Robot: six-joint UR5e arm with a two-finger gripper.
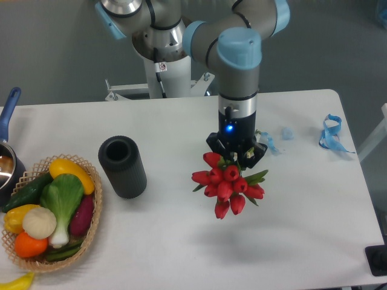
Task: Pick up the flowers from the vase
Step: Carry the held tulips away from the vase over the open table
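The flowers (228, 188), a tight bunch of red tulip buds with a few green leaves, hang above the table right of centre. My gripper (236, 157) is shut on them from above, its fingers visible above the buds. The vase (121, 166), a matte black ribbed tube, stands upright to the left with its round mouth empty, well apart from the bunch.
A wicker basket (92, 226) of mixed vegetables sits at the front left, a blue-handled pot (7, 163) behind it at the left edge. Blue ribbon scraps (331, 134) lie at the right, another blue scrap (288, 133) near the arm.
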